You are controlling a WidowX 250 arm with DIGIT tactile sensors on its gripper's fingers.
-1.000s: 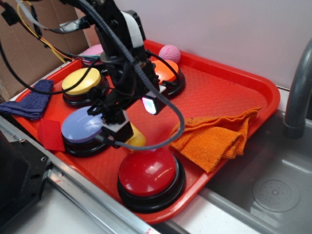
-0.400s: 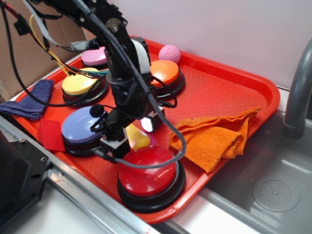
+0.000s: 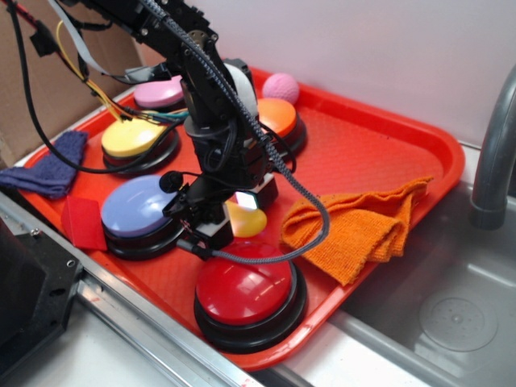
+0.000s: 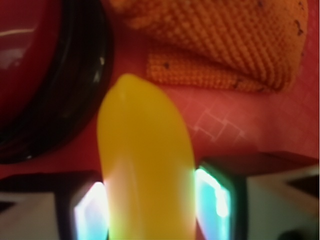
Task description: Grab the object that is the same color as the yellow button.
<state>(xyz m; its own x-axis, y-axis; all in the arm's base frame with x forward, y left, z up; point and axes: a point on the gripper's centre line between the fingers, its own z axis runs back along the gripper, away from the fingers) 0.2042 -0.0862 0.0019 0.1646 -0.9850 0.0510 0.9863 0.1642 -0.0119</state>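
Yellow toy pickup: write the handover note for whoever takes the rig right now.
Tool: shut on the yellow toy, a finger on each side, tapered tip pointing out past them.
Toy appears lifted off the red tray, between the red button and the orange cloth.
Yellow button sits at the tray's back left.
Done: grasp. Left: raise it clear and confirm the hold.
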